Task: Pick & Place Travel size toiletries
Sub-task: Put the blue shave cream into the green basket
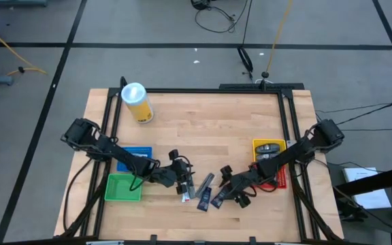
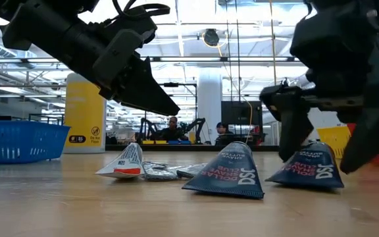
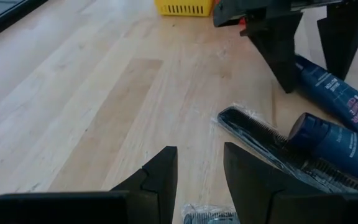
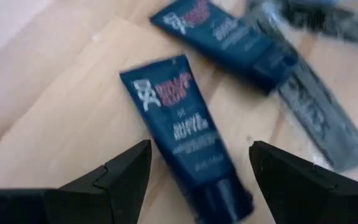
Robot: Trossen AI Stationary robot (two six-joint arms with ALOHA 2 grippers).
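Two dark blue tubes (image 1: pixel 219 197) (image 1: pixel 203 200), a white tube (image 1: pixel 184 194) and a grey packet (image 1: pixel 207 182) lie flat on the table's near middle. My right gripper (image 4: pixel 197 180) is open wide. Its fingers stand on either side of one blue tube (image 4: pixel 179 130), low over the table (image 2: pixel 308 168), without plainly touching it. The other blue tube (image 4: pixel 222 34) lies beyond. My left gripper (image 3: pixel 201 180) is open by a narrow gap, above the table next to the white tube (image 2: pixel 124 163) and silver sachets (image 2: pixel 160 171). A packed comb (image 3: pixel 272 146) lies ahead of it.
A blue bin (image 1: pixel 135 158) and a green bin (image 1: pixel 123 188) stand at the left. A yellow bin (image 1: pixel 269 148) and a red bin (image 1: pixel 280 178) stand at the right. A big yellow cylinder (image 1: pixel 137 102) stands at the far left. A black frame (image 1: pixel 209 90) edges the table.
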